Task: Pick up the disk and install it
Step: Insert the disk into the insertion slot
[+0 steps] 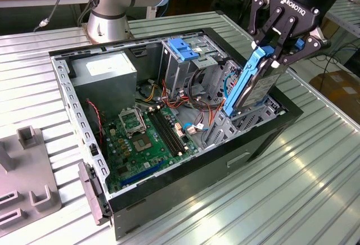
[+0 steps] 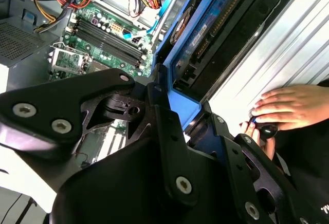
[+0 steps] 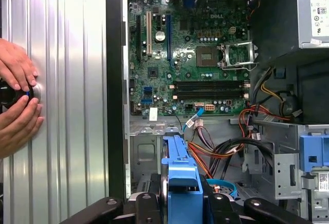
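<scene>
The disk (image 1: 256, 85), a grey drive in a blue carrier frame, hangs tilted with its lower end inside the open computer case (image 1: 169, 191), at the drive bay on the exterior view's right. My gripper (image 1: 274, 54) is shut on the disk's upper end, its black fingers clamping the blue frame. In the second wrist view the disk (image 2: 216, 34) shows its connector edge and label just past the fingers (image 2: 169, 126). In the first wrist view the blue carrier (image 3: 180, 170) runs out from between the fingers above the bay.
The case holds a green motherboard (image 1: 143, 138), a grey power supply (image 1: 104, 71), a drive cage with a blue bracket (image 1: 183, 48) and loose cables (image 3: 221, 152). A person's hands (image 3: 18, 95) rest on the ribbed metal table beside the case. A grey fixture (image 1: 28, 177) sits at the exterior view's left.
</scene>
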{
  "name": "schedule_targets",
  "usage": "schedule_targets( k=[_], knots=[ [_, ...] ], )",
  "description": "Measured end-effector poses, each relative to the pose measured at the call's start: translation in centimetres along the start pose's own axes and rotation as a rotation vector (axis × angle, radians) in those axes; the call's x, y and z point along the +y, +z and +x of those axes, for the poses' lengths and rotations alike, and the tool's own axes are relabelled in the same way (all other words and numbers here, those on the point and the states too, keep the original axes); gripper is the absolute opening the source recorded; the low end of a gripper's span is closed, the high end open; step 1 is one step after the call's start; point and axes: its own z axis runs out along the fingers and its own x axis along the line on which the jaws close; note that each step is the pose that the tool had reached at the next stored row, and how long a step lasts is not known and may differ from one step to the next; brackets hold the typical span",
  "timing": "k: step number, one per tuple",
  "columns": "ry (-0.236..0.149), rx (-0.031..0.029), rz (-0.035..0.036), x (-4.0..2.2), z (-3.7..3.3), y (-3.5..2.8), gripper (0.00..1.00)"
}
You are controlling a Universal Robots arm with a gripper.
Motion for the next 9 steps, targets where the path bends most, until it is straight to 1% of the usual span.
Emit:
schedule_targets(
  k=[2, 5, 9],
  knots=[
    [0.000, 0.0001, 0.0000, 0.01, 0.00, 0.02, 0.37],
    [0.000, -0.0002, 0.0001, 0.23, 0.01, 0.06, 0.37],
    [0.000, 0.0001, 0.0000, 0.21, 0.00, 0.09, 0.37]
  ],
)
